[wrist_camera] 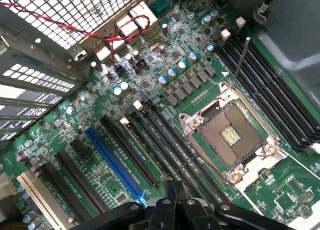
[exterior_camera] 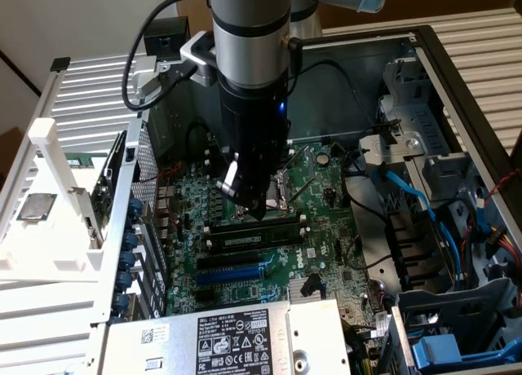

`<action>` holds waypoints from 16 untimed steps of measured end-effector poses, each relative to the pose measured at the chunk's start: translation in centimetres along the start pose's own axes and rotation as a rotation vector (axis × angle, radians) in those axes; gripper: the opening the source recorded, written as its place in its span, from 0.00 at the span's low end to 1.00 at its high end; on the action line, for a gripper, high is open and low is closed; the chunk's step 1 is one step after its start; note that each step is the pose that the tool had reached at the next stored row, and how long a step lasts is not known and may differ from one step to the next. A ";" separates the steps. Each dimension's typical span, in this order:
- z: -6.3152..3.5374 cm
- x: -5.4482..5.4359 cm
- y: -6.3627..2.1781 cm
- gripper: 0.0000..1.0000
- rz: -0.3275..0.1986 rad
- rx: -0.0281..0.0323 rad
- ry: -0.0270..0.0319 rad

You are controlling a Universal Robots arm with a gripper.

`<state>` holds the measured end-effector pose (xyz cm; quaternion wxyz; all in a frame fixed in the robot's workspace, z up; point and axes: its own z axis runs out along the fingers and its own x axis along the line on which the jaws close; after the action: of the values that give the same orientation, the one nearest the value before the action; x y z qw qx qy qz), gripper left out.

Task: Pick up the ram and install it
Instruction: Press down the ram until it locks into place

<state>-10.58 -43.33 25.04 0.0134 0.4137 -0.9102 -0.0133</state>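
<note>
The ram (exterior_camera: pixel 251 239), a dark-green stick with a pale label, stands on edge in one of the black memory slots on the motherboard (exterior_camera: pixel 326 253), beside the blue expansion slot (exterior_camera: pixel 232 272). My gripper (exterior_camera: pixel 258 210) hangs just above the slots, its tips close over the stick's middle. In the wrist view the ram (wrist_camera: pixel 146 149) runs as a thin brownish strip along the slot that passes under my gripper (wrist_camera: pixel 172 189). The two dark fingers sit pressed together, with nothing seen between them. Whether the tips touch the stick's top edge is not visible.
The empty CPU socket (wrist_camera: pixel 231 135) with its raised lever (wrist_camera: pixel 240 62) lies beside the slots. Red wires (wrist_camera: pixel 117 32) cross near the perforated case wall. The power supply (exterior_camera: pixel 232 338) is at the front, blue cables (exterior_camera: pixel 424 212) and drive bays at the exterior view's right.
</note>
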 end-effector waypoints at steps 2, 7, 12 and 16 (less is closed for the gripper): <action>0.03 0.0 0.00 0.10 0.031 -0.0002 -0.0010; 0.10 0.0 0.00 0.10 0.108 -0.0013 -0.0037; 0.18 0.0 0.00 0.10 0.199 -0.0024 -0.0067; 0.23 0.0 -0.01 0.10 0.260 -0.0032 -0.0089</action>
<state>-10.58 -43.33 24.82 0.0116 0.2922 -0.9562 -0.0148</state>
